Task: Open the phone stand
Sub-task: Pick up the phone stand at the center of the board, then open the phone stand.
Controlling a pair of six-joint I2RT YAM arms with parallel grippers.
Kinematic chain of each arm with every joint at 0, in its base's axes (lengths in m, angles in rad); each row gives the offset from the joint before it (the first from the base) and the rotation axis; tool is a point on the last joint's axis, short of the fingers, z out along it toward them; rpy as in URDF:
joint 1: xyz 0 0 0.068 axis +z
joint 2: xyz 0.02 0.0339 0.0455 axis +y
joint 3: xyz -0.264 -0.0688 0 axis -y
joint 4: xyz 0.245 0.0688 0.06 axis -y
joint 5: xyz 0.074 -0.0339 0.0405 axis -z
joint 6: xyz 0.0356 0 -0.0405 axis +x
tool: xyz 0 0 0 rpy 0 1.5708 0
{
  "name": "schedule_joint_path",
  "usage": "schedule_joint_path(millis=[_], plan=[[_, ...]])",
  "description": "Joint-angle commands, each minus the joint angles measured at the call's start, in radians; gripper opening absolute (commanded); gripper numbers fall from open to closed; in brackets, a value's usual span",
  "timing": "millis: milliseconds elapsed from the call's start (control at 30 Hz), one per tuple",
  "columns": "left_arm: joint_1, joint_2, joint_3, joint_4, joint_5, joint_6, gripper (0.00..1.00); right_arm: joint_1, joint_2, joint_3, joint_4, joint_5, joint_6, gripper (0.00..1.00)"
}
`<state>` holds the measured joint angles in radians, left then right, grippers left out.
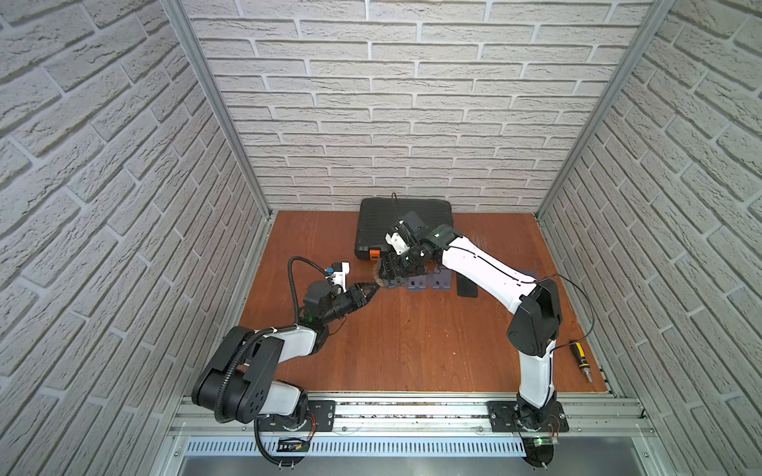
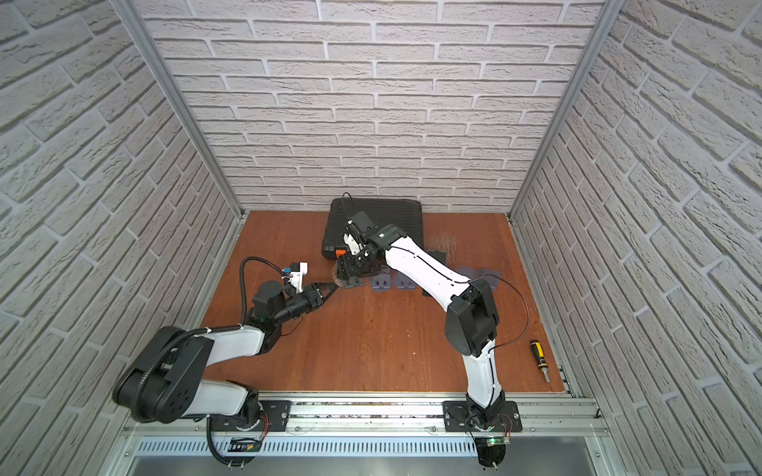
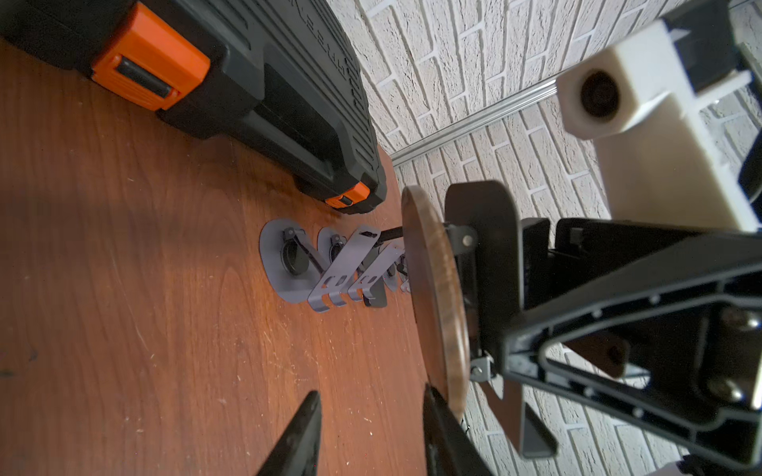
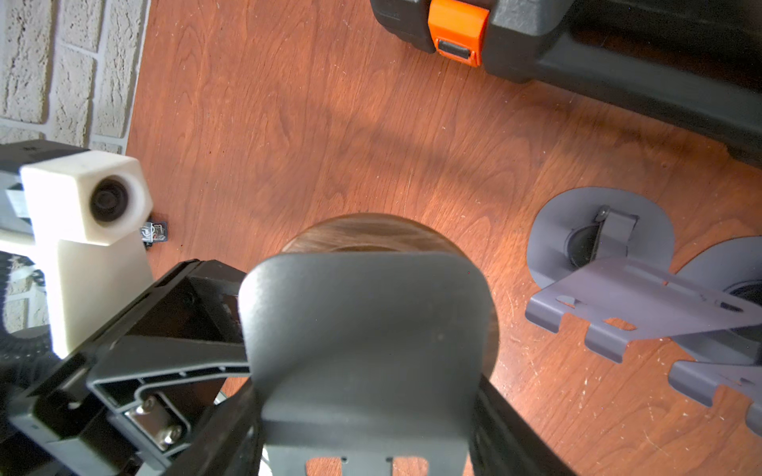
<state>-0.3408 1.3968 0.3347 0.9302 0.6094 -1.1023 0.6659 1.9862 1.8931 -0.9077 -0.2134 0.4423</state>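
The phone stand has a round wooden base (image 3: 437, 305) and a dark grey plate (image 4: 363, 329). It is lifted off the table and tipped, so the base (image 1: 377, 275) faces left. My right gripper (image 4: 365, 383) is shut on the plate, one finger on each side edge; in both top views it (image 1: 389, 274) hangs above the table's middle. My left gripper (image 3: 371, 395) is open, with only bare table between its fingers. One fingertip (image 3: 431, 395) lies right beside the base's rim, and the base stays outside the jaws. In a top view the left gripper (image 2: 332, 286) points at the stand (image 2: 339, 280).
Several pale grey stands (image 1: 416, 283) stand unfolded in a row on the table, right of the held one. A black phone (image 1: 467, 286) lies between them. A black case (image 1: 404, 222) with orange latches sits at the back wall. A screwdriver (image 1: 581, 360) lies at the front right.
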Motion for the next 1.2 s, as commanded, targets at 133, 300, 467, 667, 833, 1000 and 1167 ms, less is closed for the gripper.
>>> schedule_joint_path(millis=[133, 300, 467, 667, 833, 1000, 1167], plan=[[-0.035, -0.014, 0.016, 0.080, -0.004, 0.016, 0.42, 0.002, -0.060, -0.002, 0.042, 0.009, 0.008, 0.16], [-0.040, -0.057, 0.018, 0.012, -0.017, 0.049, 0.43, -0.008, -0.067, -0.002, 0.040, 0.031, 0.002, 0.16], [-0.041, -0.095, 0.035, -0.053, -0.022, 0.076, 0.44, -0.014, -0.071, -0.002, 0.025, 0.059, -0.007, 0.16], [-0.042, -0.086, 0.049, -0.062, -0.020, 0.085, 0.44, -0.012, -0.064, -0.005, 0.039, 0.006, -0.010, 0.16], [-0.044, -0.046, 0.054, -0.019, -0.022, 0.072, 0.43, -0.005, -0.067, -0.002, 0.056, -0.035, -0.013, 0.16], [-0.044, -0.025, 0.064, 0.026, -0.030, 0.052, 0.41, 0.004, -0.064, -0.006, 0.049, -0.043, -0.022, 0.16], [-0.043, -0.039, 0.082, -0.009, -0.036, 0.070, 0.41, 0.006, -0.069, -0.023, 0.053, -0.049, -0.022, 0.16]])
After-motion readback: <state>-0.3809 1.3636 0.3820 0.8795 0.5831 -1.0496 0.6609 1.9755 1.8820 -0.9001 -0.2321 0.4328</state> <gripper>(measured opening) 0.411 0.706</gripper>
